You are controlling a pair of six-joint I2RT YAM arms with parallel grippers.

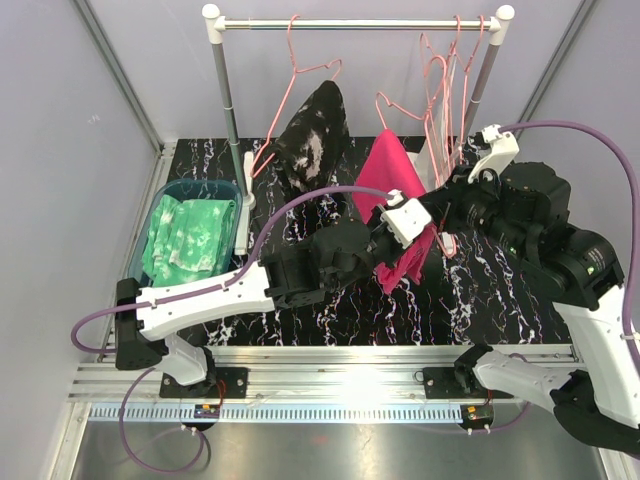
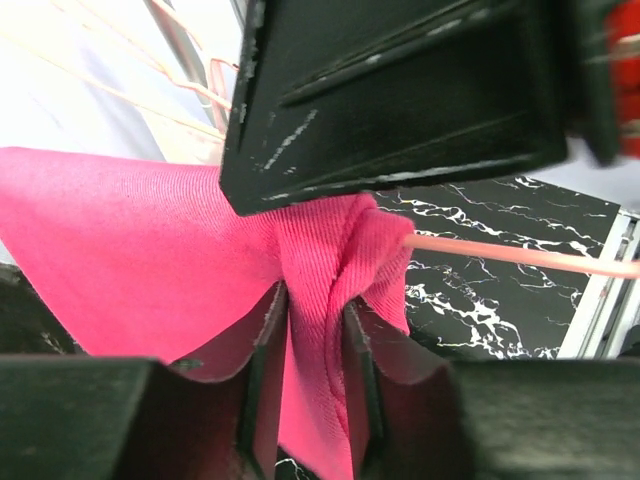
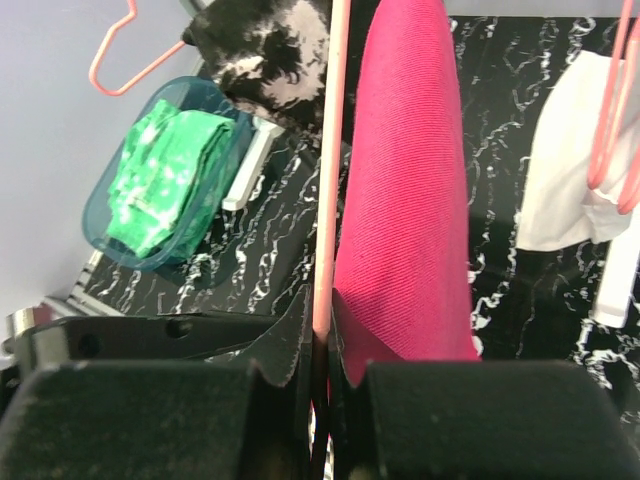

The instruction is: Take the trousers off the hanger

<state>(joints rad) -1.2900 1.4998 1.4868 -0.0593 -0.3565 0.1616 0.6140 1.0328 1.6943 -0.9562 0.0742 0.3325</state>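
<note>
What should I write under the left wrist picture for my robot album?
The left gripper pinches the pink trousers next to a pink hanger above the black marbled table.

Green trousers (image 1: 188, 238) folded in tub (image 1: 200, 183); pink trousers (image 1: 387, 168), speckled black trousers (image 1: 312, 135) hanging.

A black marbled table (image 1: 480, 290) is carrying a clothes rack (image 1: 228, 100). A teal tub (image 1: 195, 186) is sitting just left of the rack's post.

Mid-surface is crowded: the left hand (image 2: 315, 330), pinching the magenta trousers (image 1: 393, 170), sits just under the right hand (image 3: 320, 335), which is clamped on their pink hanger (image 3: 333, 150). Behind, the speckled black trousers (image 1: 315, 130) and spare hangers (image 1: 440, 90) curtain the rack (image 1: 355, 22). A teal bin (image 1: 195, 185) fills the far left. The marbled surface (image 1: 500, 300) lies open at near right.
</note>
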